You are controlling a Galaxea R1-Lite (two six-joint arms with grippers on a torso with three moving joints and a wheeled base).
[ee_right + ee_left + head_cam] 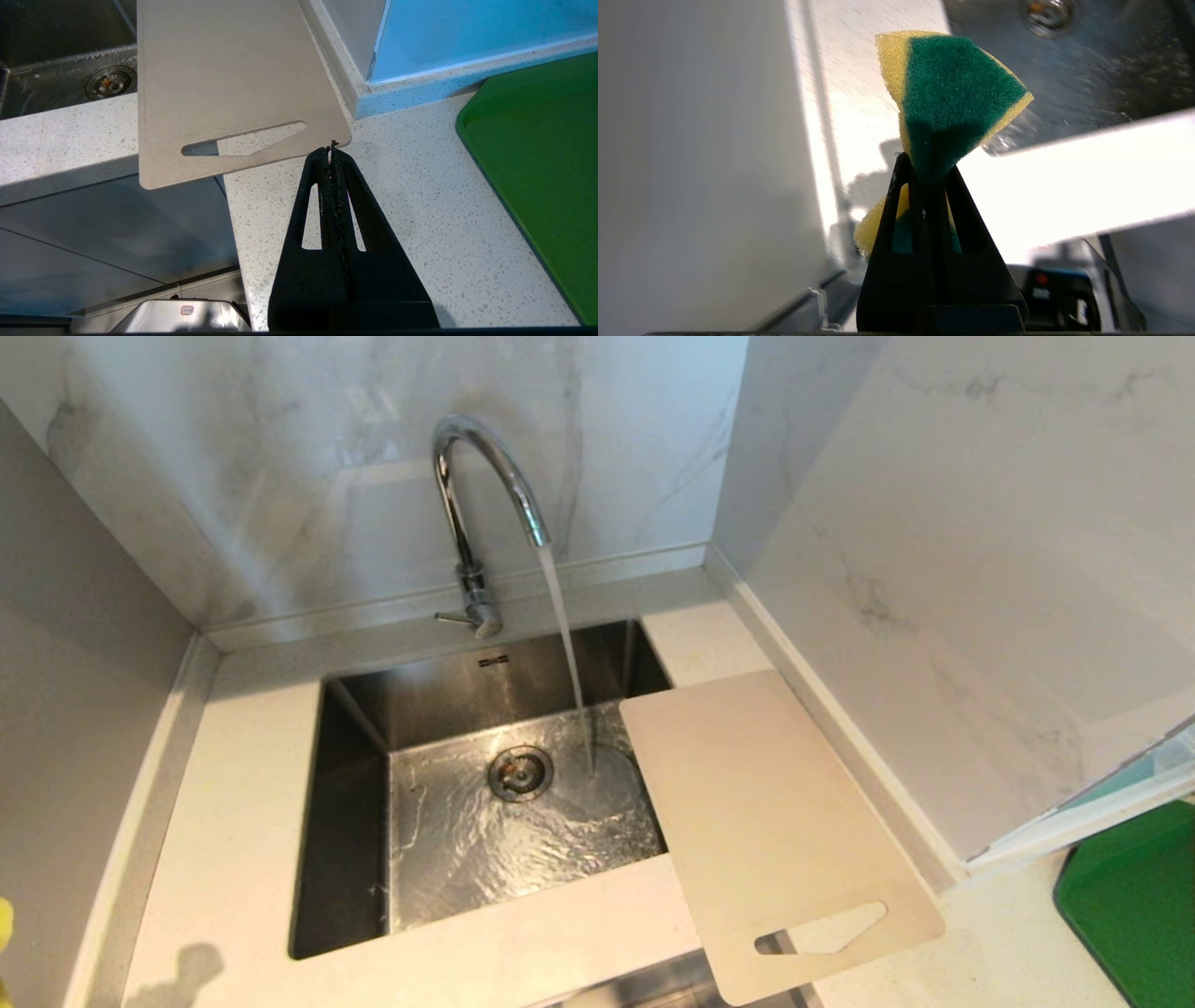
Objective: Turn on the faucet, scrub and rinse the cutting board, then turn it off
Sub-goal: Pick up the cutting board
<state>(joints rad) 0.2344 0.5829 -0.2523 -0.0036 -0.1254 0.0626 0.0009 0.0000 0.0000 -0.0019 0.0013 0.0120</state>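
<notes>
The chrome faucet (pixel 471 513) stands behind the sink and water runs from its spout into the basin. The off-white cutting board (pixel 766 821) lies flat on the counter at the sink's right, one corner over the basin, its handle cutout overhanging the front edge. It also shows in the right wrist view as the cutting board (pixel 224 79). My left gripper (pixel 929 170) is shut on a yellow and green sponge (pixel 957 93), raised at the sink's left side; a sliver of sponge (pixel 5 924) shows at the head view's left edge. My right gripper (pixel 332 150) is shut and empty, hanging near the board's handle corner.
The steel sink (pixel 355 709) has a round drain (pixel 520 772) and a wet floor. A green mat (pixel 1134 905) lies on the counter at the far right. Marble walls close in the back and right. A speckled counter (pixel 243 821) surrounds the sink.
</notes>
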